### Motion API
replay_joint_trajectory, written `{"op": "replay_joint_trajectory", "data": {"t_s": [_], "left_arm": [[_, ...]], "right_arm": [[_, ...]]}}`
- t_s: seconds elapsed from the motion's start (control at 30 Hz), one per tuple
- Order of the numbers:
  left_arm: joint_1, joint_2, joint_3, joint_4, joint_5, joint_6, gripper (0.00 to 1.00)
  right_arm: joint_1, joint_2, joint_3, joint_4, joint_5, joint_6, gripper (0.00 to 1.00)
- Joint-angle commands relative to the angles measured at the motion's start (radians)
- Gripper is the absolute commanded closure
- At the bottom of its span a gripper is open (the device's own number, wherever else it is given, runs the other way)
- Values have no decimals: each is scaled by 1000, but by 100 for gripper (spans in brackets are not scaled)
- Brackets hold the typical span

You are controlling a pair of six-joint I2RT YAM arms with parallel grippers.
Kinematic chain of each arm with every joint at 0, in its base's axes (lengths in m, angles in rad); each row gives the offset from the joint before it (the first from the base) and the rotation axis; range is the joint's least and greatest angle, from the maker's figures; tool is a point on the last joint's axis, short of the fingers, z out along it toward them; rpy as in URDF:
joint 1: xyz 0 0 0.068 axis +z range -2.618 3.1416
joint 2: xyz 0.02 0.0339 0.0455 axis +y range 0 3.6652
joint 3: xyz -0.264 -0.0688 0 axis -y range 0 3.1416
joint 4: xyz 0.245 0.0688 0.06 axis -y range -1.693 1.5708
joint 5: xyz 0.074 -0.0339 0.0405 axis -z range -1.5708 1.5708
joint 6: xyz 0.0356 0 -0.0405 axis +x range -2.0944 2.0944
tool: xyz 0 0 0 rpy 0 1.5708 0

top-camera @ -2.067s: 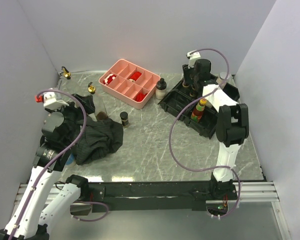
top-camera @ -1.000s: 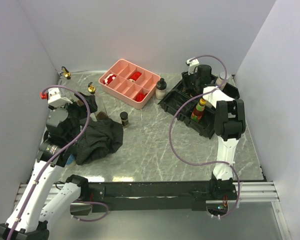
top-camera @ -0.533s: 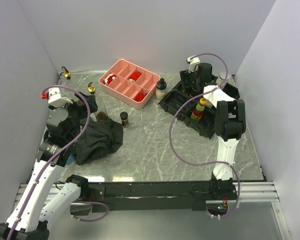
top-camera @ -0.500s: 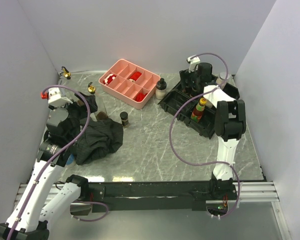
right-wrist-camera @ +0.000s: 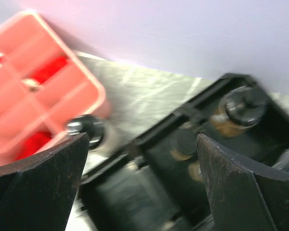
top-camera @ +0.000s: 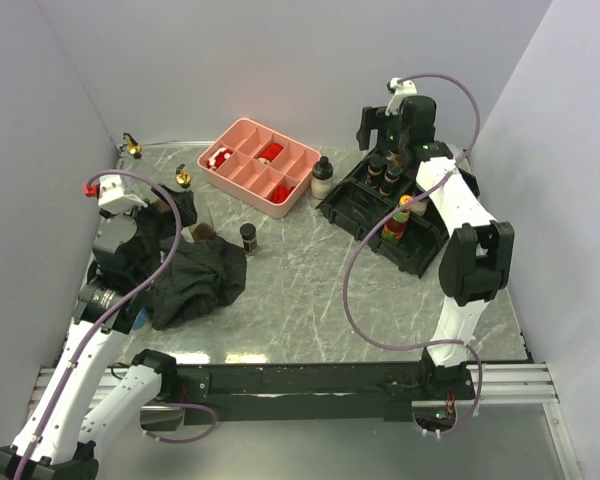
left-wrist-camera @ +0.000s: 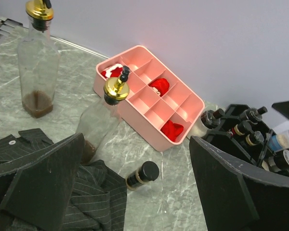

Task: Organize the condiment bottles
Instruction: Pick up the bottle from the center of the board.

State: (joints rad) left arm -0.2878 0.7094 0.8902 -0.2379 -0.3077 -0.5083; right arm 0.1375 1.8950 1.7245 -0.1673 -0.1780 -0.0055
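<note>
While both jaws gape, bottles (top-camera: 381,173) stand in the rack (top-camera: 418,258).

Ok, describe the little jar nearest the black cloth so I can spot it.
Find the pink compartment tray at the back of the table. In front of its near edge, just right of the black cloth, a small jar sits alone. Unlike the tall clear gold-spouted bottle to its left, it is short and dark, black-lidded.

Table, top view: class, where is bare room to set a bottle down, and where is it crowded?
Free: the wide marble between the cloth and the rack, running to the near edge; also the back-left strip between the corner bottle and the second bottle. Crowded: inside the rack, and around the jar between tray and cloth.
</note>
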Motion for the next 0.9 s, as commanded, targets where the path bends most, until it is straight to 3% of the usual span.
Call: {"op": "replay_joint_trajectory", "data": {"t_s": [0.0,0.17,0.37,0.53,0.67,0.87], "left_arm": [[-4,-10,10,31,53,30,4],[-4,-21,10,37,93,34,4],[-17,-42,26,32,209,56,4],[-17,-83,6,-6,288,71,4],[-17,-154,-56,-29,277,93,4],[-19,-235,-119,6,268,85,4]], "right_arm": [[43,-98,18,-199,-17,165,0],[172,-204,-110,-190,96,197,0],[339,-211,-132,-180,63,287,2],[496,-113,-92,-162,101,348,4],[569,-4,12,-196,133,340,7],[645,73,40,-164,150,322,14]]}}
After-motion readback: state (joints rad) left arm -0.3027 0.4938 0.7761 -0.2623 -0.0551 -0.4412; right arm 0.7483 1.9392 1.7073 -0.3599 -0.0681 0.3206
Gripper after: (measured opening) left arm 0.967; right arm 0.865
